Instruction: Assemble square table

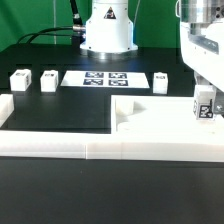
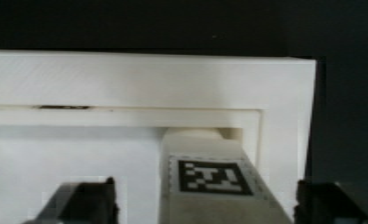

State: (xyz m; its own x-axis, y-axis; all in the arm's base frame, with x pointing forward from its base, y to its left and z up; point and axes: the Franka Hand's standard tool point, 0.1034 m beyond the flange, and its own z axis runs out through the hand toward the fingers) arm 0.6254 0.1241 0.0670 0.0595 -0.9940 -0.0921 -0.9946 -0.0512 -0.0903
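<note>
No legible txt/nos.; just b&w tag patterns on legs (image 1: 20,80) & marker board (image 1: 105,78).

counts. one large thick white square plastic slab (image 1: 165,120). four short white tagged plastic legs: leg one (image 1: 20,81), leg two (image 1: 48,81) and leg three (image 1: 162,81) along the worktop's far edge, leg four (image 1: 203,105) over the slab by the edge at the exterior view's right. one visible tag per leg. one flat white marker board (image 1: 97,78) at the far edge, four tags on it. one long low white border wall (image 1: 50,148) at the near edge. one white robot arm (image 1: 107,30). one gripper (image 2: 199,203), two dark fingers (image 2: 83,200).
</note>
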